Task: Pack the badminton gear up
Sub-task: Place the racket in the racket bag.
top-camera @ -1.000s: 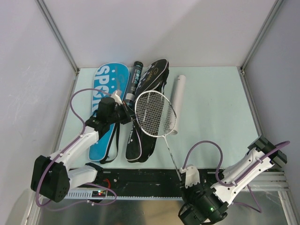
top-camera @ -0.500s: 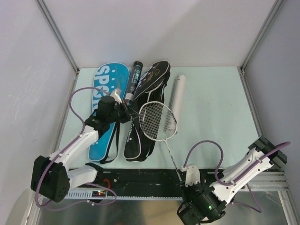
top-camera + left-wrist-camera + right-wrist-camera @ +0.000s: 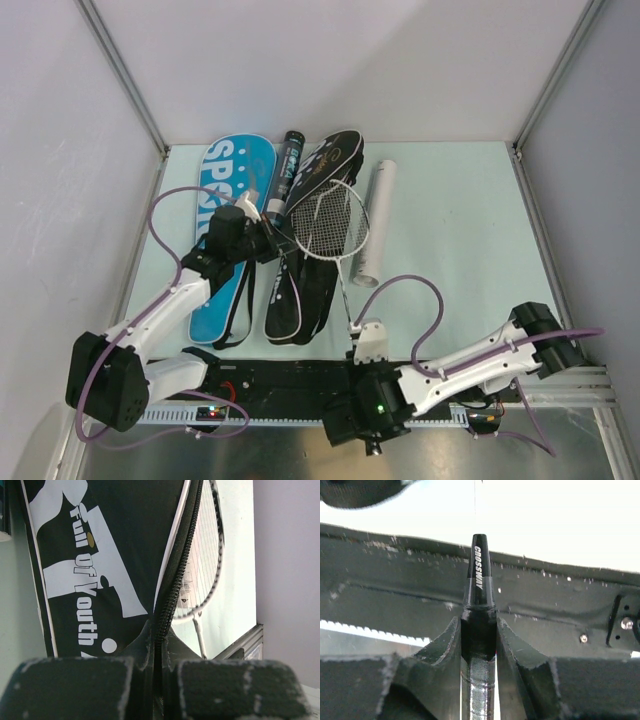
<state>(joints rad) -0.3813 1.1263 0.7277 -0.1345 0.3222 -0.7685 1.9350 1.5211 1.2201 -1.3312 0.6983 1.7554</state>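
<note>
Three views: one overhead, two close at the wrists.
The whole counter [image 3: 460, 220] is seen from above and behind the arm bases, looking down and forward. The left wrist view is taken along the left gripper [image 3: 155, 680], very near the black cover [image 3: 100, 555] and the head of the racket [image 3: 205, 570], both shared with the overhead. The right wrist view is taken along the right gripper [image 3: 479, 645], close on the racket's handle, likewise shared.
</note>
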